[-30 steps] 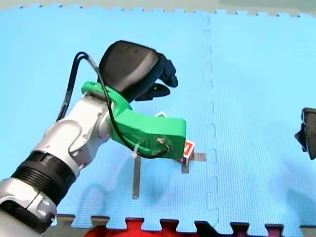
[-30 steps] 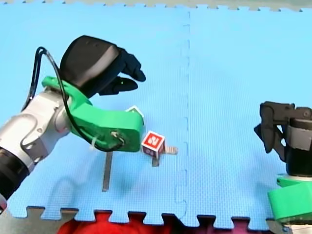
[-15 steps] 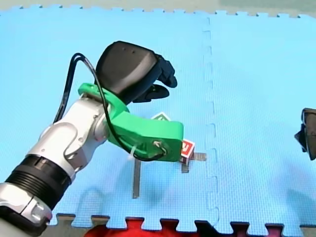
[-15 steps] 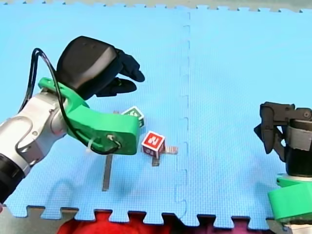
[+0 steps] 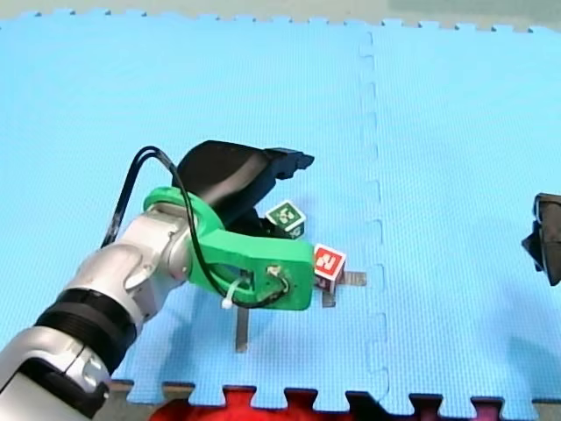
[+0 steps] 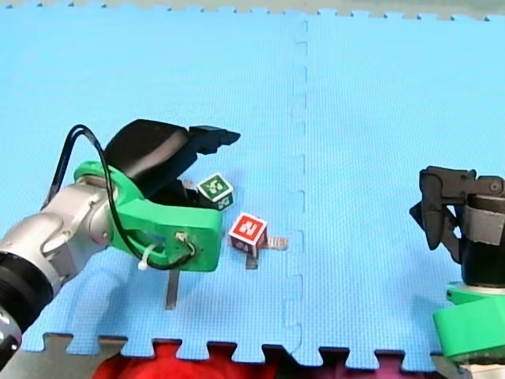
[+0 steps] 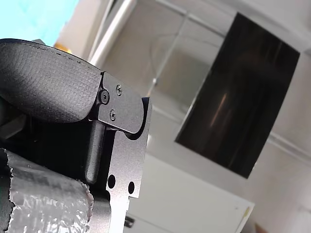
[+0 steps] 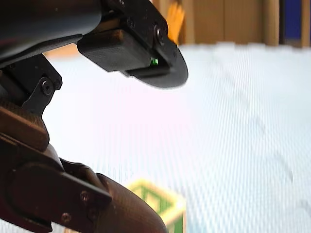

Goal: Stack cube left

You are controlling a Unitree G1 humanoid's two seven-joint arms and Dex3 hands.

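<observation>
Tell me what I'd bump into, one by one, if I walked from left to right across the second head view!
left hand, low over the mat → green cube → red cube → mat seam → right hand, by the right edge

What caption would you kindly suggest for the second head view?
Left hand by green cube, near red cube; right hand at right edge of mat.

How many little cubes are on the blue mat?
2. A green cube lies beneath the left hand; a red cube sits nearby to its right on grey tape. The right hand is at the mat's right edge. The arm may hide others.
</observation>
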